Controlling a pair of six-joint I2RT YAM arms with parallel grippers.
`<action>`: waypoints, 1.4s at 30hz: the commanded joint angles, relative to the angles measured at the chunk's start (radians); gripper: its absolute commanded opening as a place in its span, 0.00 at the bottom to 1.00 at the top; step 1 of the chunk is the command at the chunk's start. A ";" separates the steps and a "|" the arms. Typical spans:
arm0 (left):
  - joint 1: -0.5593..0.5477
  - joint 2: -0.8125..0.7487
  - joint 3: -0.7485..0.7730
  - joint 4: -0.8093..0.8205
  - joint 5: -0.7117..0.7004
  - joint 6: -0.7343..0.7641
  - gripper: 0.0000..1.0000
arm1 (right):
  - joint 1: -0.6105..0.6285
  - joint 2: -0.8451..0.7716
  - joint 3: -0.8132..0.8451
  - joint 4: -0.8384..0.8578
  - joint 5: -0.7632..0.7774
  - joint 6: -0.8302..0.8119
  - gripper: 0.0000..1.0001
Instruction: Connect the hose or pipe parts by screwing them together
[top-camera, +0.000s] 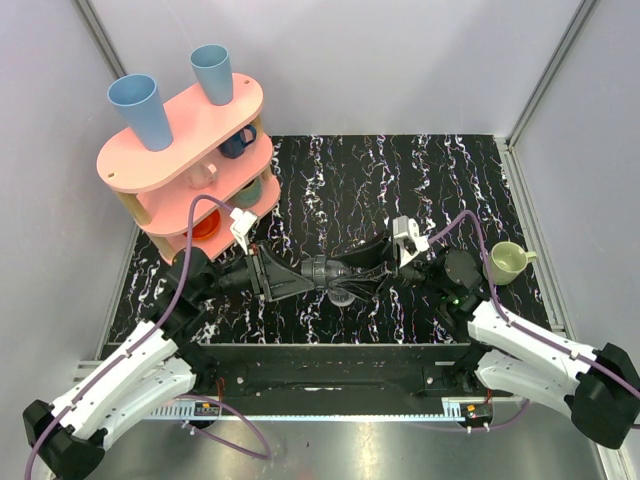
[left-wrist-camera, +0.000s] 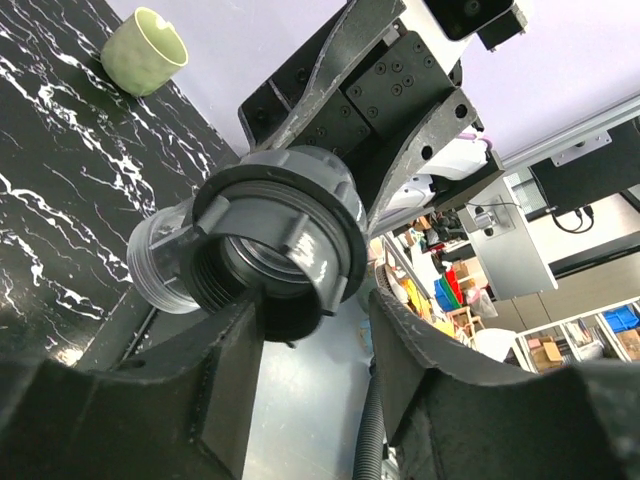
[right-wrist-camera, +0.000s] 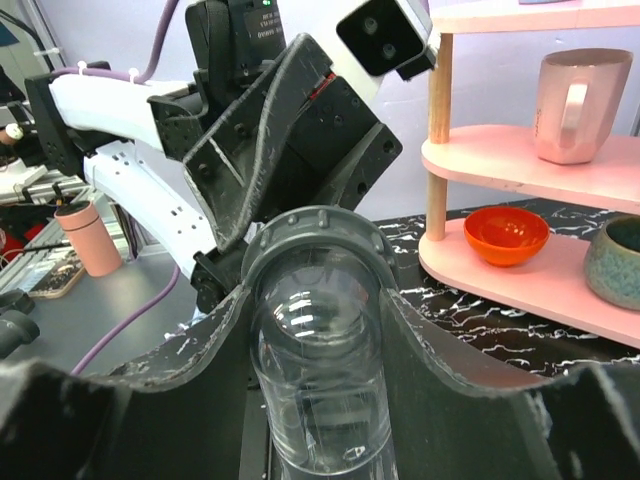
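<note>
The two pipe parts hang joined in mid-air above the middle of the table, between both grippers. In the left wrist view a dark grey ring nut sits on the threaded end of a clear tube. My left gripper is open around the nut: one finger touches its lower left and the other stands apart from it. My right gripper is shut on the clear tube, with the grey nut at the tube's far end. From above, the left gripper and right gripper face each other.
A pink three-tier shelf stands at the back left with two blue cups on top and an orange bowl and mugs on its lower tiers. A pale green cup sits at the table's right side.
</note>
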 joint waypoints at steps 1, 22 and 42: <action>-0.003 -0.012 -0.029 0.183 0.019 -0.042 0.44 | -0.005 0.013 -0.003 0.126 -0.009 0.038 0.00; -0.003 -0.049 -0.035 0.152 -0.025 0.091 0.00 | -0.005 -0.026 0.040 -0.103 -0.035 -0.029 0.66; -0.003 -0.039 -0.017 0.103 -0.041 0.120 0.00 | -0.005 0.022 0.191 -0.313 -0.132 -0.150 1.00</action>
